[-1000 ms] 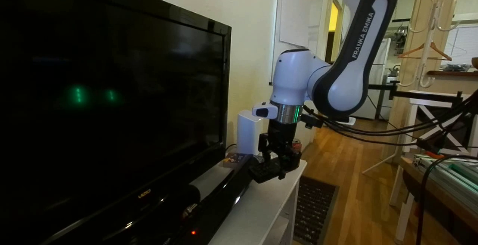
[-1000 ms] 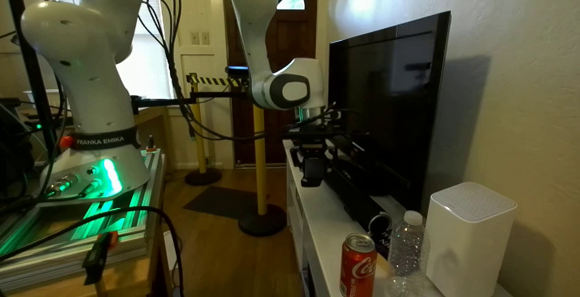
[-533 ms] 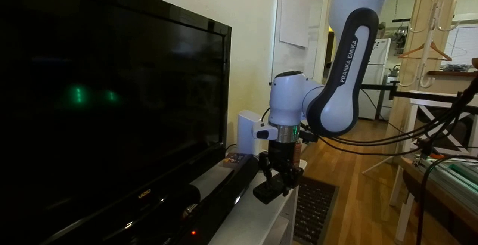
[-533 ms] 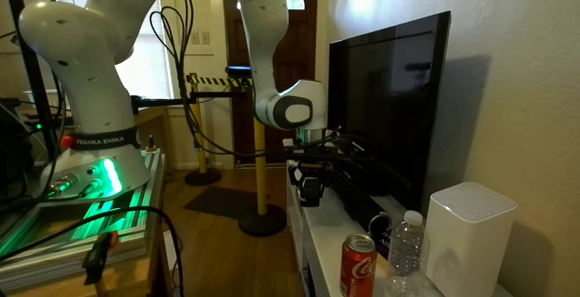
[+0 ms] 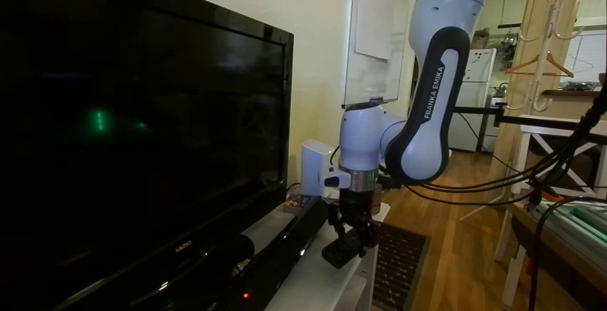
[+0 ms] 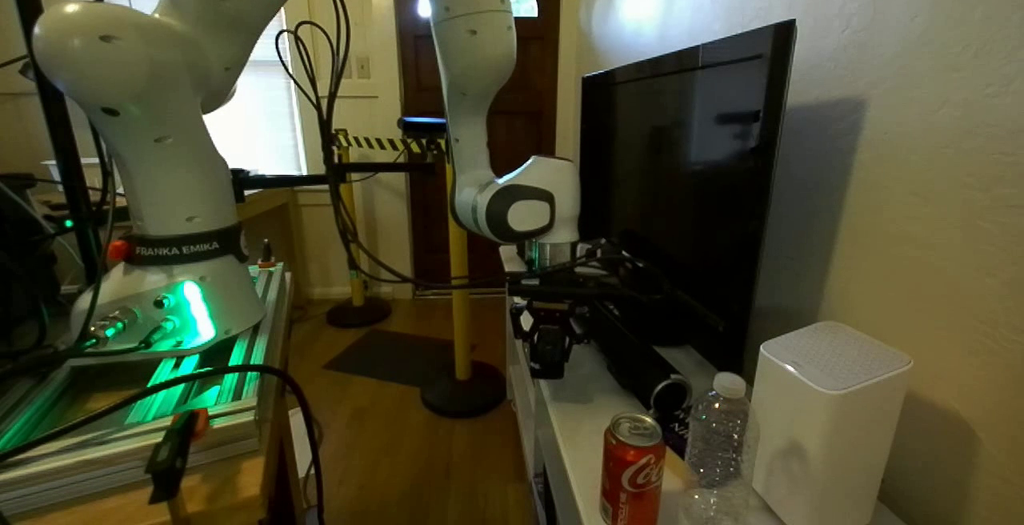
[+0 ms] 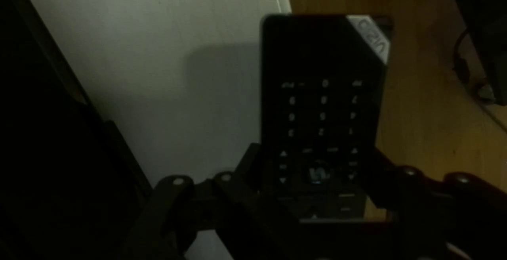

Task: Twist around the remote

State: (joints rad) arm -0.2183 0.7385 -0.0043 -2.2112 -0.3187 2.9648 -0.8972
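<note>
White Panda arm (image 5: pixel 434 97), FRANKA EMIKA printed on link and base, is hanging over a white TV stand (image 6: pixel 572 409). Black TV (image 5: pixel 151 154), VIZIO in gold on lower bezel, is standing on top; black soundbar (image 6: pixel 632 361) is lying just in front. Black Robotiq gripper (image 7: pixel 317 165) is pointing down. Red Coca-Cola can (image 6: pixel 632 469) is standing upright, script partly showing. Jaws are pinching the VIZIO remote (image 7: pixel 321 109) by its long sides above the stand's edge; digits and silver VIZIO corner are reading upside down in wrist view.
</note>
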